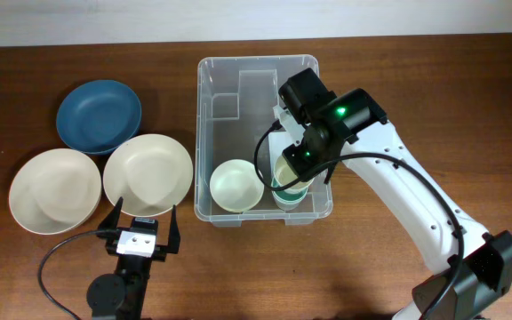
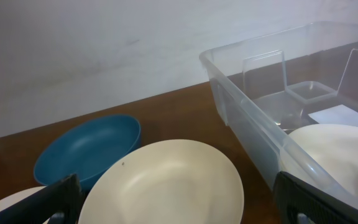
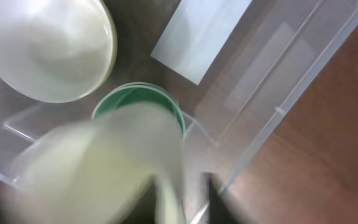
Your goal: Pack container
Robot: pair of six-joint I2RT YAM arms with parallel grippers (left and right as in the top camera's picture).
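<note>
The clear container [image 1: 204, 133] stands at mid-table and holds a cream bowl [image 1: 236, 185] in its near left corner. My right gripper [image 1: 293, 164] is inside the near right corner, shut on the rim of a cream cup [image 1: 287, 171], just above a green cup [image 1: 284, 192]. In the right wrist view the blurred cream cup [image 3: 98, 168] hangs over the green cup [image 3: 138, 99], beside the bowl [image 3: 45, 46] and the white label [image 3: 201, 34]. My left gripper [image 1: 143, 224] is open and empty at the table's front, next to a cream plate [image 1: 148, 172].
A blue plate [image 1: 99, 116] and a second cream plate [image 1: 54, 190] lie left of the container. In the left wrist view the blue plate [image 2: 89, 149], the cream plate [image 2: 169, 186] and the container wall [image 2: 247, 106] show ahead of the open fingers [image 2: 182, 202].
</note>
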